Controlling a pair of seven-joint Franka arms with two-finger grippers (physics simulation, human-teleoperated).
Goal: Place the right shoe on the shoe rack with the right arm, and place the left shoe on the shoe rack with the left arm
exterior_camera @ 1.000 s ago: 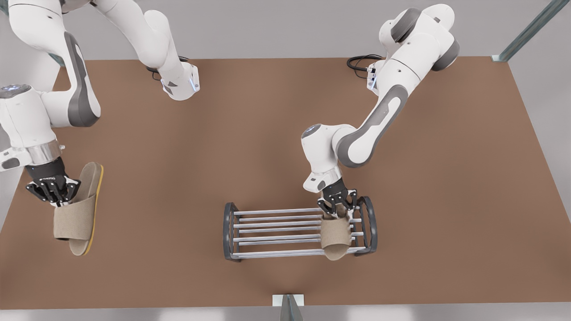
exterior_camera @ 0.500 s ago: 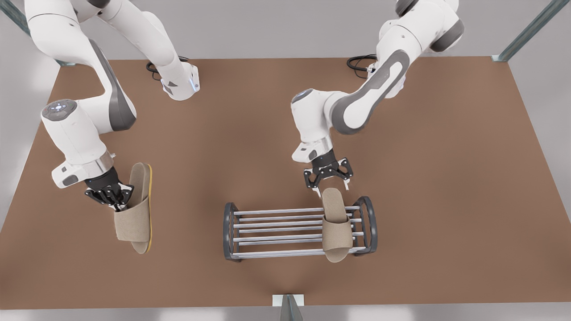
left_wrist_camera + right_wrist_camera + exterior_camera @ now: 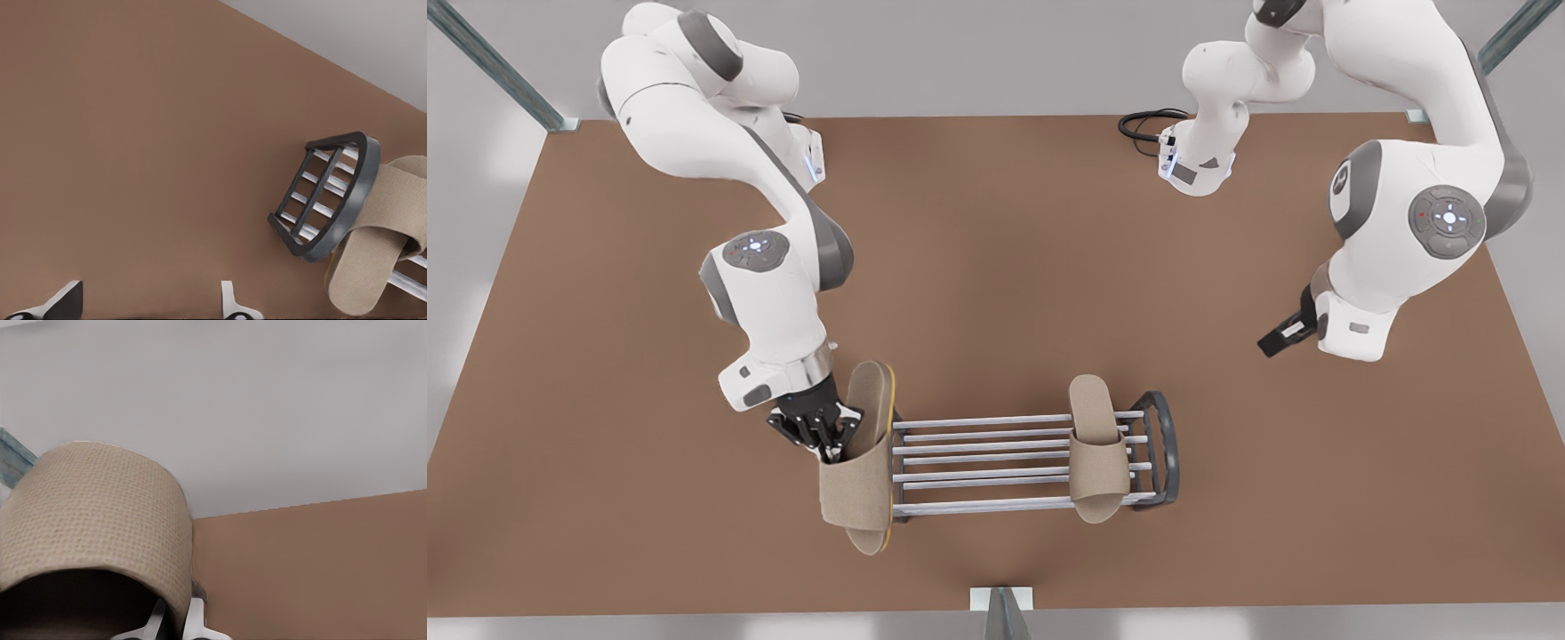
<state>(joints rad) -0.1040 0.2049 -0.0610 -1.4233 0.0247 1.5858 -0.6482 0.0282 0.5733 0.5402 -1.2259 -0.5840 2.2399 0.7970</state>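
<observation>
Two beige slippers show in the front view: the left shoe (image 3: 1096, 458) lies across the rods of the shoe rack (image 3: 983, 442) near its end on the front view's right, toe poking past the near rail. The right shoe (image 3: 863, 480), yellow-edged at the sole, hangs over the rack's other end and hides that end frame. The right end effector (image 3: 818, 431) is clenched on its strap. The left end effector (image 3: 1280, 338) is well off toward the front view's right above the bare brown surface (image 3: 996, 267). A black cable (image 3: 1143, 123) coils at the far edge. From the left wrist view, the left end effector (image 3: 147, 307) is released, its fingertips (image 3: 63, 300) wide apart, with the rack (image 3: 347, 193) and left shoe (image 3: 373, 267) at a distance. From the right wrist view, the shoe's woven strap (image 3: 93, 513) sits right at the right end effector (image 3: 175, 620). Half a second ago the right shoe was well clear of the rack, and the left end effector hovered at the left shoe's heel.
</observation>
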